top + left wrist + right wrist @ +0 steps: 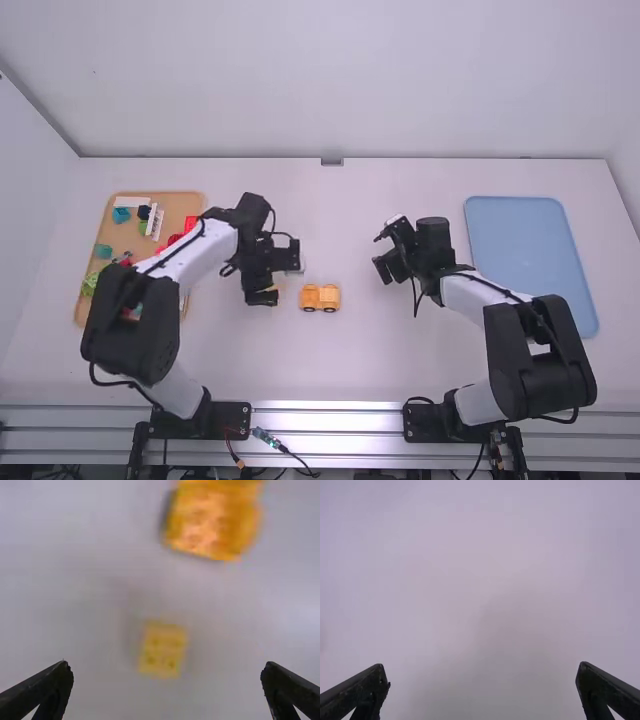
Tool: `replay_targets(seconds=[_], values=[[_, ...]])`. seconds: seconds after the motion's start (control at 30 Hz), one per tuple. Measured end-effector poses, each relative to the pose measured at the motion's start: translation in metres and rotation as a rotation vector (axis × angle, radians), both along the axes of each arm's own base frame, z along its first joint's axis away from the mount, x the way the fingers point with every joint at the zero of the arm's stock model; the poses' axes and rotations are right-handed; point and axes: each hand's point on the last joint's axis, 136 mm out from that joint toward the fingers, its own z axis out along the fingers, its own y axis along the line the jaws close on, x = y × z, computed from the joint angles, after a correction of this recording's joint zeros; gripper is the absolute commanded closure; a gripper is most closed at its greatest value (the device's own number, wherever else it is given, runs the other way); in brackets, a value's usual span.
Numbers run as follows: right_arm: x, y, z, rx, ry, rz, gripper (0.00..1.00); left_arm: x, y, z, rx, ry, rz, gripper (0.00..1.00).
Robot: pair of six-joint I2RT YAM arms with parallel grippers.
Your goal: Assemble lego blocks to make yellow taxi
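The left gripper (281, 274) hangs over the tabletop (380, 350), its fingers (42, 692) spread wide apart. A small yellow block (163, 650) (a little blurred, with dark dots on its face) lies on the tabletop beyond the fingertips, in line with the gap between them and touching neither. The orange-yellow car (320, 298), wheels and all, sits on the tabletop near that block, just to the right of the left gripper in the high view, also apart from its fingers.

The right gripper (379, 252) is over the tabletop to the right of the car, well apart from it; its fingers (357, 692) stand wide apart too, with nothing between them. Over on the left, a wooden tray (178, 206) holds mixed coloured blocks; a blue tray (525, 250) lies on the right.
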Motion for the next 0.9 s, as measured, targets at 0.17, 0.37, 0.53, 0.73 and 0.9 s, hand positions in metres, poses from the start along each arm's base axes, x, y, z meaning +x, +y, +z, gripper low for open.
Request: replay_targets(seconds=[0.17, 0.37, 0.53, 0.73, 0.9], values=[[-0.001, 0.001, 0.0, 0.002, 0.003, 0.003, 0.01, -0.009, 0.001, 0.01, -0.279, -0.031, -0.164, 0.01], [-0.011, 0.023, 0.006, 0.047, -0.022, 0.174, 0.01, -0.007, 0.013, 0.006, -0.565, -0.25, -0.202, 0.01], [-0.035, 0.049, 0.01, 0.112, -0.073, 0.414, 0.01, -0.011, 0.006, -0.01, -0.65, -0.398, -0.232, 0.01], [-0.067, 0.075, 0.018, 0.208, -0.155, 0.651, 0.01, 0.004, 0.004, -0.01, -0.683, -0.458, -0.164, 0.01], [-0.079, 0.099, 0.019, 0.282, -0.232, 0.799, 0.01, 0.007, 0.003, -0.007, -0.704, -0.413, -0.086, 0.01]])
